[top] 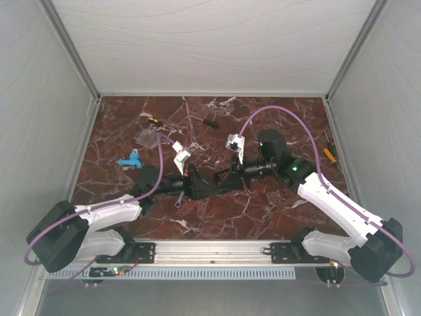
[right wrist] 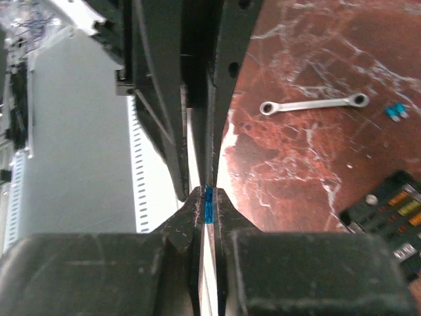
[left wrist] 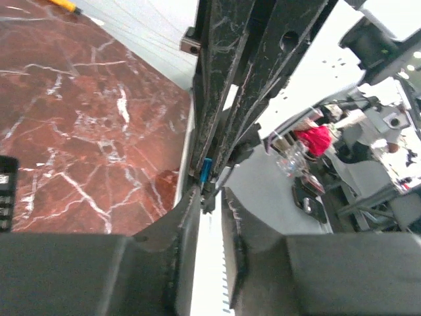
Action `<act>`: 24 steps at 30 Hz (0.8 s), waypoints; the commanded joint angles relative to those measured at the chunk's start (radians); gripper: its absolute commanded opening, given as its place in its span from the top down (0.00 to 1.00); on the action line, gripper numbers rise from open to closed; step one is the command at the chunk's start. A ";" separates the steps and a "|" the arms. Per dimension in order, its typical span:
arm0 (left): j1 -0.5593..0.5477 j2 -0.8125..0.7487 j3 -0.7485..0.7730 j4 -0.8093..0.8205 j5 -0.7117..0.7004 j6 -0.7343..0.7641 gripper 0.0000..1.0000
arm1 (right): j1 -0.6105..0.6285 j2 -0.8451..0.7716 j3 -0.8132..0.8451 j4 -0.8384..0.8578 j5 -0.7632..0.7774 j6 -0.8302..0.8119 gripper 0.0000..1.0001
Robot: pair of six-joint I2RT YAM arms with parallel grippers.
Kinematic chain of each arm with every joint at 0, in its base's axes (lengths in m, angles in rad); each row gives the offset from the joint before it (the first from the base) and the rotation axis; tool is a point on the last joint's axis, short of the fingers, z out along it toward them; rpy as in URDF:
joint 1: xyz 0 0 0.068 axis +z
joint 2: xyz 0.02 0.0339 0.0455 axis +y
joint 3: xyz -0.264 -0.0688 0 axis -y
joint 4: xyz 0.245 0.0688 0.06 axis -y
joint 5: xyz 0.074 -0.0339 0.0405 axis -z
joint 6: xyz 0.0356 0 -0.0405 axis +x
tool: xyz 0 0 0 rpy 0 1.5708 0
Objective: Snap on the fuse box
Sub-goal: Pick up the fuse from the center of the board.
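My two grippers meet tip to tip low over the middle of the marble table (top: 263, 204). The right gripper (right wrist: 209, 197) is shut on a small blue fuse (right wrist: 209, 204), pinched at its fingertips. The left gripper (left wrist: 210, 197) faces it with its jaws a narrow gap apart; the blue fuse (left wrist: 206, 170) sits just past its tips. The fuse box (right wrist: 388, 210), black with orange-yellow fuses in rows, lies on the table beside the right gripper, and its edge (left wrist: 6, 191) shows at the far left of the left wrist view. In the top view the arms hide it.
A flat wrench (right wrist: 312, 105) and another small blue fuse (right wrist: 395, 112) lie on the marble. A clear plastic cover (top: 148, 137) and a blue part (top: 131, 160) sit at the back left. Screwdrivers lie at the back (top: 210, 120) and the right edge (top: 329, 153).
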 commanded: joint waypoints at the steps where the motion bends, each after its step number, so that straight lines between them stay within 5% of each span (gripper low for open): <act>1: 0.013 0.007 0.008 -0.020 -0.087 -0.002 0.76 | 0.001 -0.016 0.013 -0.040 0.216 -0.022 1.00; 10: 0.043 0.069 0.098 -0.425 -0.369 0.005 0.56 | 0.011 0.054 -0.023 -0.036 0.629 0.034 1.00; 18: 0.044 0.230 0.216 -0.586 -0.436 -0.049 0.49 | 0.061 0.174 -0.030 -0.006 0.928 0.094 1.00; 24: 0.045 0.373 0.301 -0.648 -0.434 -0.112 0.48 | 0.082 0.275 -0.020 0.029 0.990 0.147 1.00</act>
